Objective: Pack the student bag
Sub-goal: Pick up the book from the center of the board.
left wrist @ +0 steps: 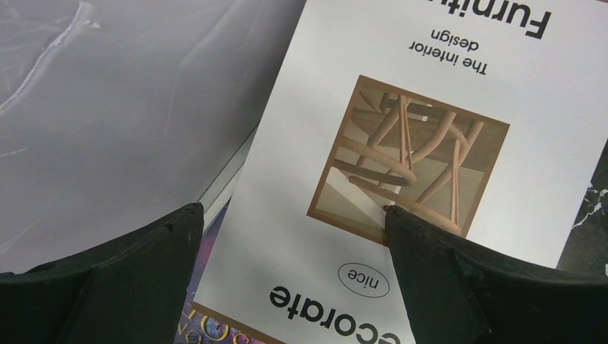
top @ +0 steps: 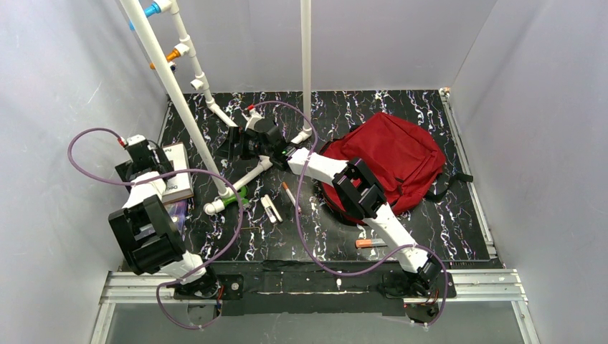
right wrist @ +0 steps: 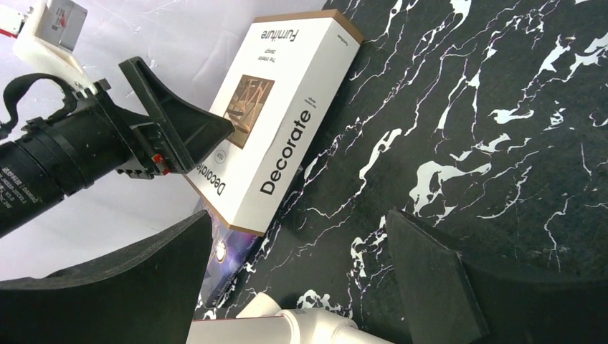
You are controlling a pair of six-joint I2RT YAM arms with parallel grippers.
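The dark-red student bag (top: 391, 154) lies at the back right of the table, with no gripper near it. My left gripper (top: 153, 170) is open and empty, just above the white book "Decorate" (top: 179, 179) at the left wall. In the left wrist view the gripper (left wrist: 290, 211) has its jaws spread over the book's cover (left wrist: 287, 165). My right gripper (top: 233, 147) reaches far left and is open and empty. In the right wrist view the right gripper (right wrist: 297, 215) hangs over bare table, with the white book (right wrist: 287, 122) and the left gripper (right wrist: 179, 129) ahead.
A white PVC pipe frame (top: 188, 107) stands at the back left, and one pipe (right wrist: 287, 326) lies right below my right gripper. A purple book (right wrist: 229, 251) lies under the white one. A white marker (top: 270, 209), a pen (top: 288, 192) and an orange marker (top: 371, 244) lie mid-table.
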